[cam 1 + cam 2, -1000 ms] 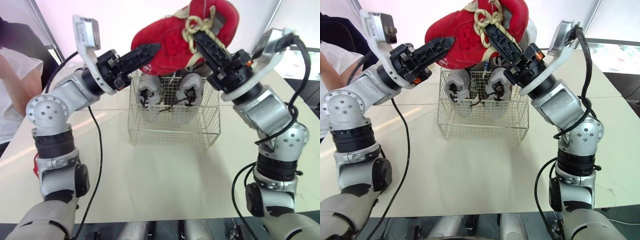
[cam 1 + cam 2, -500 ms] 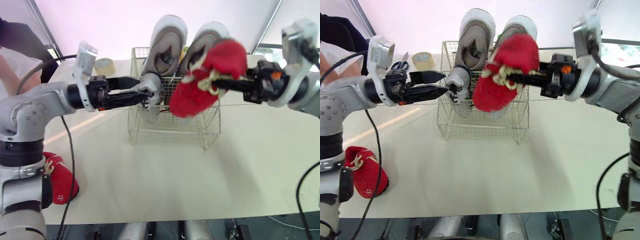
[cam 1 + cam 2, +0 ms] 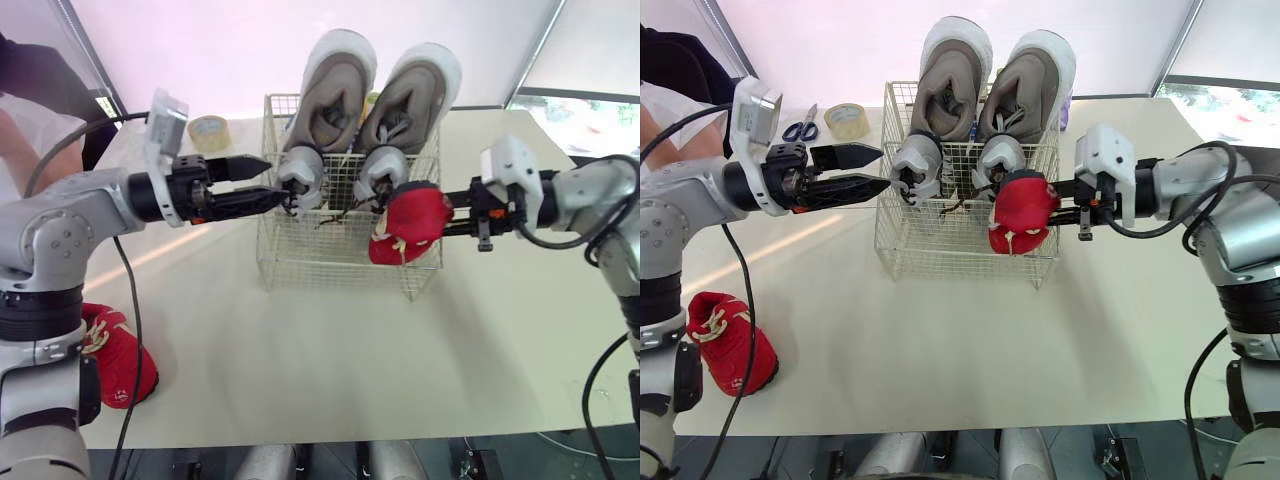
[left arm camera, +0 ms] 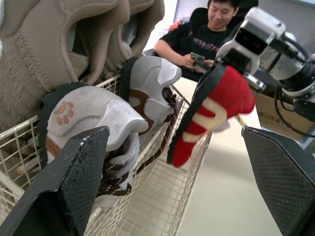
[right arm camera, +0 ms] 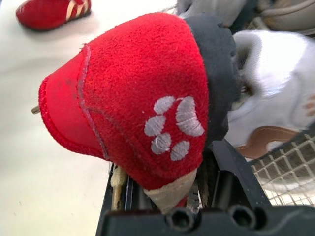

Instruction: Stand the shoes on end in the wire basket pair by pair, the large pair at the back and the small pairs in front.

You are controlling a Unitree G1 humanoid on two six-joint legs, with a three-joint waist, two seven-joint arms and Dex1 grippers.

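Observation:
A wire basket [image 3: 340, 262] stands mid-table. Its back holds a large beige pair [image 3: 338, 85] on end, and a small grey-white pair [image 3: 300, 172] stands in front of it. My right gripper [image 3: 445, 222] is shut on a red shoe [image 3: 405, 222] with a paw print [image 5: 174, 125]. The shoe hangs toe down at the basket's front right corner; I cannot tell whether it is inside the wire. My left gripper [image 3: 272, 180] is open beside the basket's left wall, its fingers [image 4: 69, 182] spread wide and level with the grey-white shoes. The second red shoe [image 3: 118, 352] lies on the table at far left.
A roll of tape [image 3: 208, 130] and scissors [image 3: 795, 130] lie behind the left arm. A person [image 3: 25, 140] sits at the table's left edge, and another person [image 4: 214, 29] sits beyond the basket. Bare tabletop [image 3: 330, 360] stretches in front of the basket.
Both grippers held the red shoe high above the basket. The left let go, opened and dropped beside the basket's left wall. The right carried the shoe down to the front right corner.

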